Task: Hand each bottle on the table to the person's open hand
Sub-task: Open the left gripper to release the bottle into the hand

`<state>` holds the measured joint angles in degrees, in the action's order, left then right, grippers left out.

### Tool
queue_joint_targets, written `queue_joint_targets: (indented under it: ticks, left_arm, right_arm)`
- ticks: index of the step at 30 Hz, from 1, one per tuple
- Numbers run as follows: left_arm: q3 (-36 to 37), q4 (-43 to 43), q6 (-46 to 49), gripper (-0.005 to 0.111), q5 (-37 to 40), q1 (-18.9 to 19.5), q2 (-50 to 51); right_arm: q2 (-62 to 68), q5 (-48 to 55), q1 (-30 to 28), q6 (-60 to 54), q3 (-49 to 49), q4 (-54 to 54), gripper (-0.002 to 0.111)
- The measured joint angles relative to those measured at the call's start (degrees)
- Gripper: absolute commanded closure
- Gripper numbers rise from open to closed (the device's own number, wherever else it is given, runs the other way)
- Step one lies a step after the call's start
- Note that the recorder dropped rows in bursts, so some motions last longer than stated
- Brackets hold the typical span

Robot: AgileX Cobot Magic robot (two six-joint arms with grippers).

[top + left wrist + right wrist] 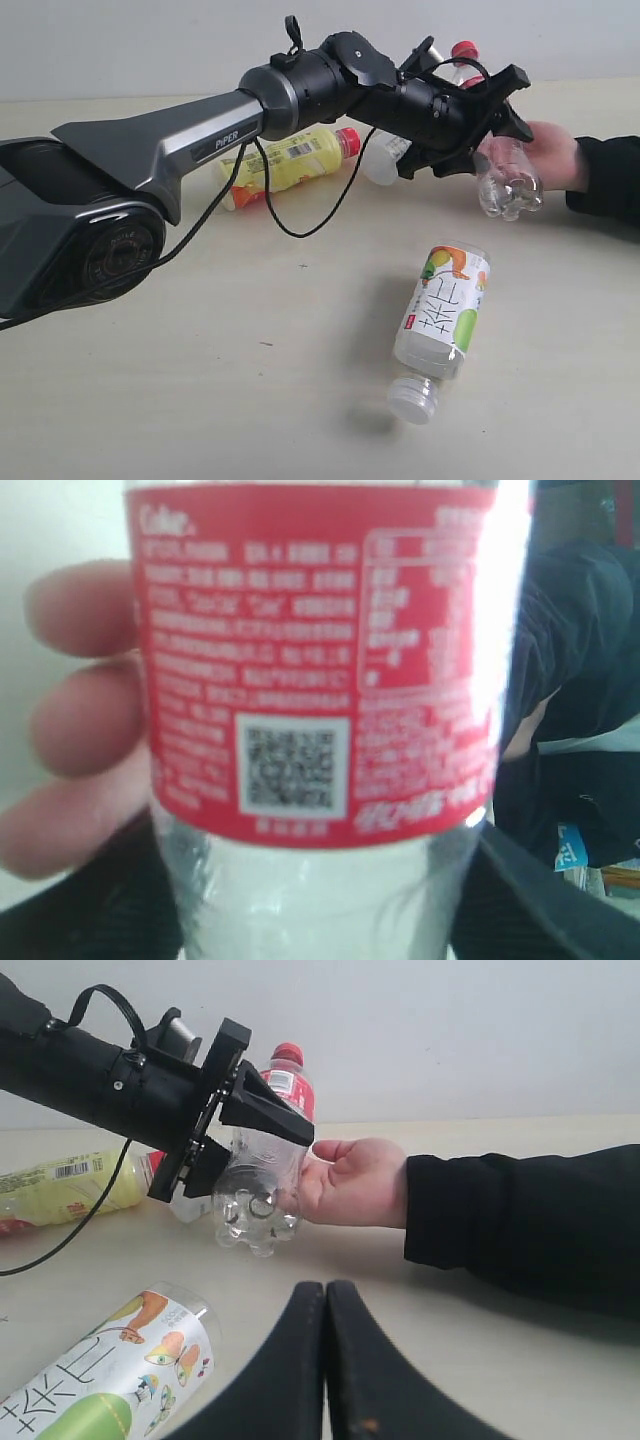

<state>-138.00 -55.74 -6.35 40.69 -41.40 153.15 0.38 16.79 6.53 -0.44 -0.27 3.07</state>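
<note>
Pale beige table (200,400), white wall: a clear red-labelled bottle (508,180) meets a person's hand (350,1182).

From the left, the left gripper (260,1155) reaches across and has the bottle, red cap up, between its jaws and clear of the table. The open hand touches the bottle's far side. Whether the jaws pinch it or only flank it, I cannot tell. The right gripper (325,1295) hangs higher with its fingers pressed together, empty. On the table lie a yellow bottle (290,160), a wider white-capped bottle (445,310) and another clear bottle (383,158), mostly hidden behind the arm.
</note>
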Motion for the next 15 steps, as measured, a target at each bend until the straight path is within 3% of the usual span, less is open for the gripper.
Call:
queue_joint_targets:
  ticks: [15]
  left_arm:
    - [0.0, -0.11, 2.73, 0.039, 0.0, 0.0, 0.0]
  right_arm:
    - [0.0, 0.0, 0.0, 0.0, 0.0, 0.0, 0.108]
